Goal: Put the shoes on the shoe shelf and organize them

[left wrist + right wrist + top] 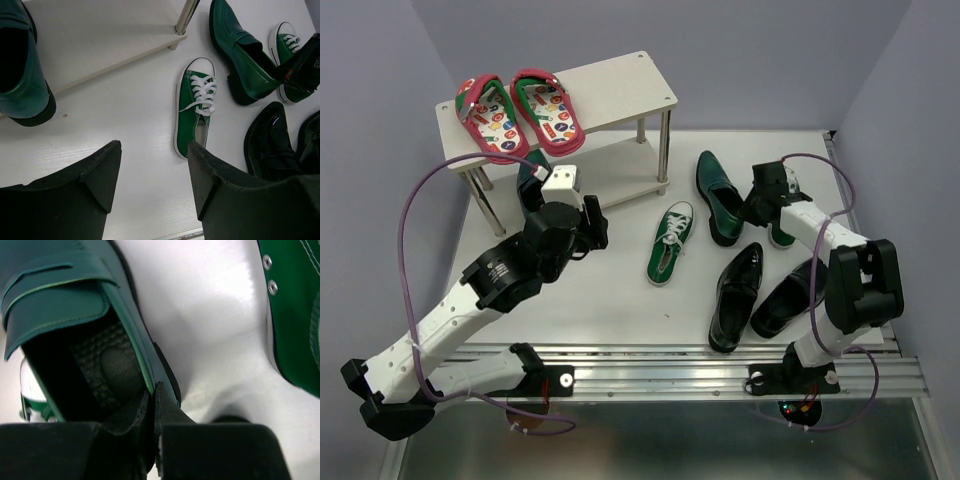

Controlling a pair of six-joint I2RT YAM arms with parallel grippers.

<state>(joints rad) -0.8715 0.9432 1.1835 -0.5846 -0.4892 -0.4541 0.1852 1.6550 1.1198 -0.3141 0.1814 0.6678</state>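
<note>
The shoe shelf (pixel 610 85) stands at the back left. One teal dress shoe (pixel 20 65) rests on its lower board (pixel 105 45). My left gripper (pixel 155 155) hovers open over the bare table in front of that board, holding nothing. The other teal dress shoe (pixel 718 195) lies right of the shelf; my right gripper (pixel 155 400) is shut on its heel-side rim (pixel 145 365), one finger inside and one outside. One green sneaker (pixel 670 243) lies mid-table; a second green sneaker (pixel 295 315) is partly hidden by the right arm. Two black dress shoes (pixel 735 295) lie at the front right.
Red flip-flops (pixel 520 112) fill the left half of the shelf's top board. A silver shelf leg (pixel 185 17) stands close to the mid-table sneaker's toe. Purple cables loop off both arms. Walls close in on the left and right.
</note>
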